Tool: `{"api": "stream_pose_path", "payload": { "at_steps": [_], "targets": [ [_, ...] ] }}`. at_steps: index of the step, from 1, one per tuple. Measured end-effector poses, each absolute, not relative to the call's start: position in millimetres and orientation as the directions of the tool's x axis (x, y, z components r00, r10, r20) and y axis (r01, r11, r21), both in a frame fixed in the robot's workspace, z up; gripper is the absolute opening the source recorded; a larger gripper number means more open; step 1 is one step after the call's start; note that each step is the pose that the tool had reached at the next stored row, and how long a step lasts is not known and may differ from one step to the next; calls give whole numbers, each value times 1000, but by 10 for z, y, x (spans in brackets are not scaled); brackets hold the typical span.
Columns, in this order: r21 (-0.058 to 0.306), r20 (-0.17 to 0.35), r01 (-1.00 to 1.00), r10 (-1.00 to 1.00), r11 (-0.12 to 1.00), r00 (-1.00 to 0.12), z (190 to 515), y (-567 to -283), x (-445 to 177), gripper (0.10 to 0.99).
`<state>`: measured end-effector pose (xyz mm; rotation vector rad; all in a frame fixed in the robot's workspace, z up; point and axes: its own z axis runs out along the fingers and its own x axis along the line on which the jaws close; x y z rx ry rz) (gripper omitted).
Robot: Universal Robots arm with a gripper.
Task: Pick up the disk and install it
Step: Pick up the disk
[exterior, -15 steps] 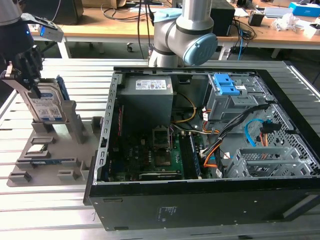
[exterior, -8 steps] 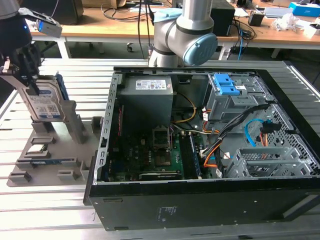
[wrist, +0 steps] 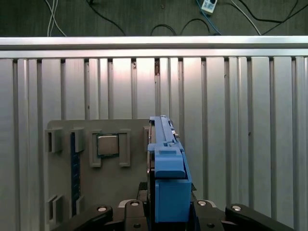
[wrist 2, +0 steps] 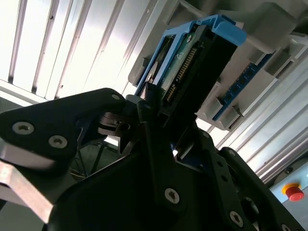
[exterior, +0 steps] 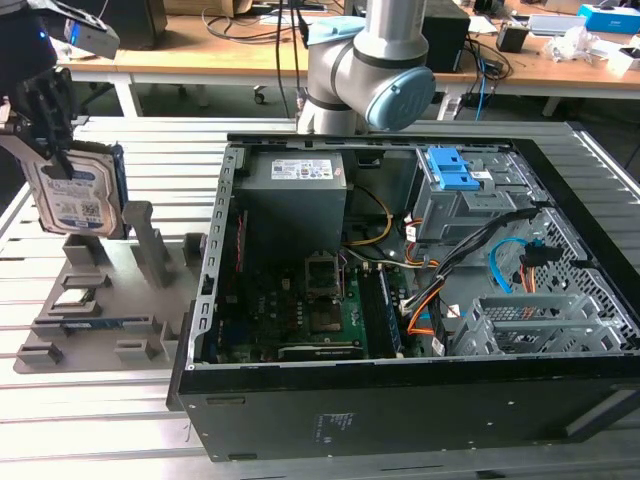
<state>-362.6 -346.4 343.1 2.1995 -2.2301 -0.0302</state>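
Gripper (exterior: 45,112) pinching the disk (exterior: 76,195), held upright at the exterior view's left.
Black fingers (wrist 2: 154,144) are clamped on the disk's top edge from both sides. The label faces the camera in the exterior view, with the blue frame along the edge. In the first wrist view the disk is edge-on, blue frame toward the camera. Its lower end sits at the back of the grey tray (exterior: 100,300), just beside a tray post; can't tell if it is clear of the slot. The tray lies on the slatted table (exterior: 90,420). The open case (exterior: 400,400) is right beside the tray, toward the exterior view's right, with a blue caddy (exterior: 450,172) inside. The arm (exterior: 370,75) is behind the case.
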Motion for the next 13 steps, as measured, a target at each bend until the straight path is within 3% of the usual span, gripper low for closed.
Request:
{"api": "stream_pose_path", "payload": {
  "at_steps": [13],
  "targets": [
    [20,-7,-1000,-1000,14,-14,3694,-3464,-3626,365]
  ]
}}
